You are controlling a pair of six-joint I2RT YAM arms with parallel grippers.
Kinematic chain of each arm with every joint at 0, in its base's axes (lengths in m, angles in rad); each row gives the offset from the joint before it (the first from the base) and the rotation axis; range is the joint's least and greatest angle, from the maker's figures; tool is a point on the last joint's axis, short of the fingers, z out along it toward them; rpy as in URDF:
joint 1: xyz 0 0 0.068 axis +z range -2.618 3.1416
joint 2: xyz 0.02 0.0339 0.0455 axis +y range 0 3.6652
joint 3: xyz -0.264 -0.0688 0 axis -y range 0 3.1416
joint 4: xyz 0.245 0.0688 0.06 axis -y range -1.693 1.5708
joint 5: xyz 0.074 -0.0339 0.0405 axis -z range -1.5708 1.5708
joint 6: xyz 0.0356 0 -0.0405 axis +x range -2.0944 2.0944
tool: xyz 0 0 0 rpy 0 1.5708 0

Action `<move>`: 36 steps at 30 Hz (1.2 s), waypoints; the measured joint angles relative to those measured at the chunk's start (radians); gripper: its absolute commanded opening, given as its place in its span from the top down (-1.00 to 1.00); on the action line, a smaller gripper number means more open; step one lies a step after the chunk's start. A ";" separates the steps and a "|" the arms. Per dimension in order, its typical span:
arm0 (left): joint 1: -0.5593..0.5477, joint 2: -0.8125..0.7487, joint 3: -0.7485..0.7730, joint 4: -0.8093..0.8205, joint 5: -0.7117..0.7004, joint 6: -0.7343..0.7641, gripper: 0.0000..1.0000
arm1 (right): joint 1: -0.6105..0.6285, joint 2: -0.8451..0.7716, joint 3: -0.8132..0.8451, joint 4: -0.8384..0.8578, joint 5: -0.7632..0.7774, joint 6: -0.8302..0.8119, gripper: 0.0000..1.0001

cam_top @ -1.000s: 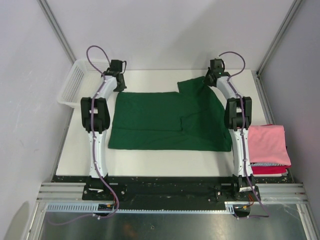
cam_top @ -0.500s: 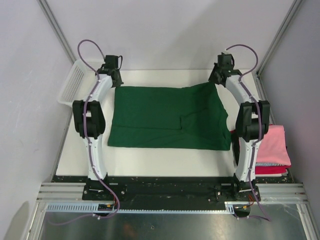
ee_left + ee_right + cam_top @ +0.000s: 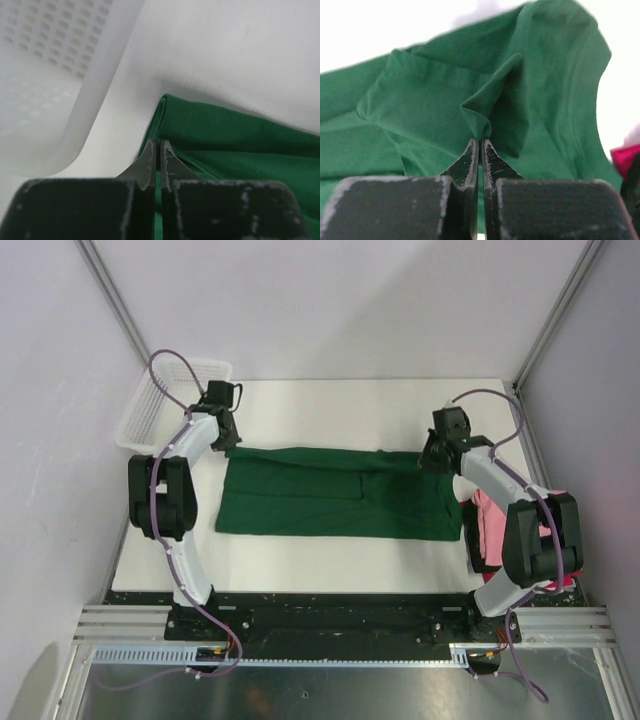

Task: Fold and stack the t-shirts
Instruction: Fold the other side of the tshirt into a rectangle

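Folding the large dark green cloth t-shirt (image 3: 335,495)
Left gripper (image 3: 157,146) and right gripper (image 3: 479,142) clench its far edge, likely to fold evenly.

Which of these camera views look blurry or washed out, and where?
Top external view: sharp and evenly lit, with only faint shadows around the green t-shirt. Left wrist view: the white basket is bright and out of focus, the left gripper dark and soft. Right wrist view: the table is blown out to white, and the red t-shirt at the right edge is blurred.
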 measured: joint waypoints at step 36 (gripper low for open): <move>0.004 -0.074 -0.225 0.023 -0.057 -0.088 0.38 | 0.090 -0.192 -0.269 -0.034 0.077 0.042 0.99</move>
